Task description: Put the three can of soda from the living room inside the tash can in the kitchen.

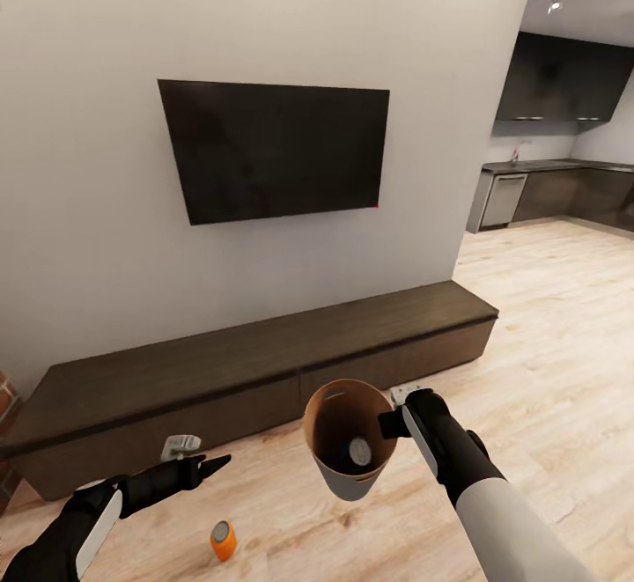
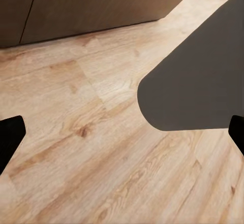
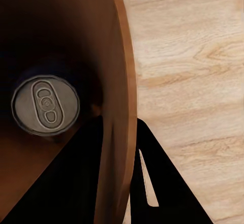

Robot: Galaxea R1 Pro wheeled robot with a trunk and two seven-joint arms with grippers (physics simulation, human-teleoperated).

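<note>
In the head view, the right gripper (image 1: pixel 398 413) gripped the rim of the trash can (image 1: pixel 350 450), which it held above the plank floor (image 1: pixel 546 371) of the living room, in front of the long low cabinet (image 1: pixel 255 362). One can with a grey top (image 1: pixel 359 452) lay at the bottom of the bucket. An orange soda can (image 1: pixel 223 540) lay on the floor, on the near side of the left gripper (image 1: pixel 211 463), whose fingers looked close together, though I cannot tell for sure. The kitchen (image 1: pixel 555 186) showed far off, past the wall's end.

In the left wrist view, two dark finger tips (image 2: pixel 10 137) stood at opposite edges of the frame over bare floor, the bucket's grey outside (image 2: pixel 198 76) nearby; whether they were really apart stays unclear.

In the right wrist view, the fingers (image 3: pixel 152 183) were clamped across the bucket's wall (image 3: pixel 119 82), one inside and one outside, with the can's top (image 3: pixel 44 104) below.

As I judge it, one can was collected, at least the orange one remained, and the carry to the kitchen was not yet done.
</note>
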